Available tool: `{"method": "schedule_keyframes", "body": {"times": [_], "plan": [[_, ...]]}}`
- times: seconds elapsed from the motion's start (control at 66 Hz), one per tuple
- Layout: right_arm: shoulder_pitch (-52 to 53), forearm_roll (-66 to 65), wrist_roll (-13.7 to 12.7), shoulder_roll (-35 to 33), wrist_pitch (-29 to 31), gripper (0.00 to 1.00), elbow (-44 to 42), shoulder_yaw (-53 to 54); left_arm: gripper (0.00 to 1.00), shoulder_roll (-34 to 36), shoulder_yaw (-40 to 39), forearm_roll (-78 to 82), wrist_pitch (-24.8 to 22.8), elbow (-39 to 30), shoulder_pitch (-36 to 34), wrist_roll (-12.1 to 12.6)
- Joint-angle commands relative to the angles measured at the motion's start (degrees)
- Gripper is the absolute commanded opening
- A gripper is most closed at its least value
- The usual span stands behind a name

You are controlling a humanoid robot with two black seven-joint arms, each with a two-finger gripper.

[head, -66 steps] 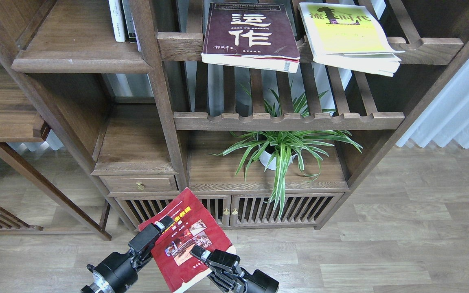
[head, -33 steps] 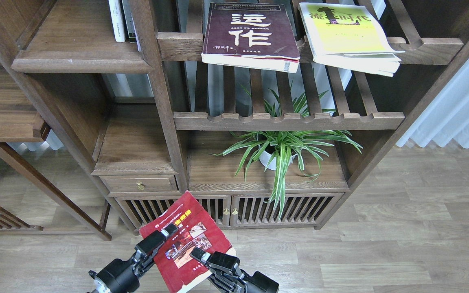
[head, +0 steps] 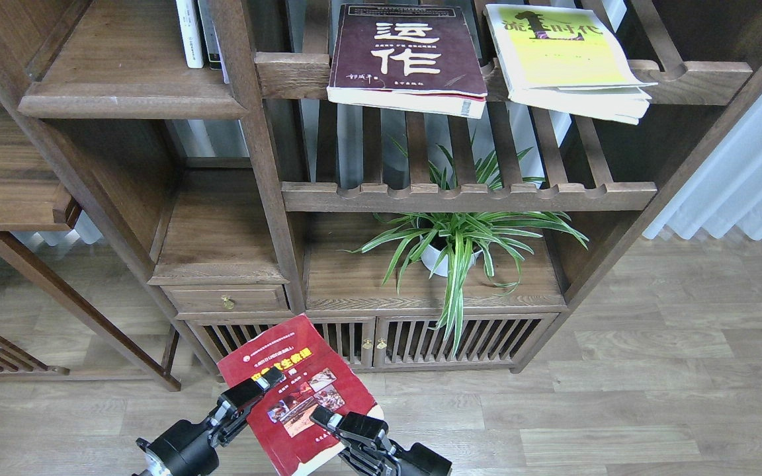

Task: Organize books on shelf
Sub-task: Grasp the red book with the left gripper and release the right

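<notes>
Red book (head: pixel 298 390) low before bookcase, left tool (head: pixel 263 381) and right tool (head: pixel 323 418) both gripping it

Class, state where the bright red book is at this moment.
In the head view the red book is low and left of centre, held between the left gripper and right gripper, in front of the slatted cabinet doors.

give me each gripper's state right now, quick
left gripper: closed on the red book, at its left edge
right gripper: closed on the red book, at its lower right
</notes>
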Motion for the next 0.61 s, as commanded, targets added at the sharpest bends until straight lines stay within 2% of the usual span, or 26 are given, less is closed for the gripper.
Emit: {"method": "schedule_keyframes", "body": {"times": [0.0, 0.591], "plan": [[0.5, -0.1, 0.2, -0.1, 0.0, 1.0, -1.6, 0.9, 0.06, 0.6, -0.4, -0.3, 0.0, 0.1, 0.0, 0.0], [1.7, -0.1, 0.1, -0.1, 0.0, 1.0, -3.9, 2.0, 0.05, 0.2, -0.9, -3.1, 0.0, 0.1, -0.7, 0.0]]}}
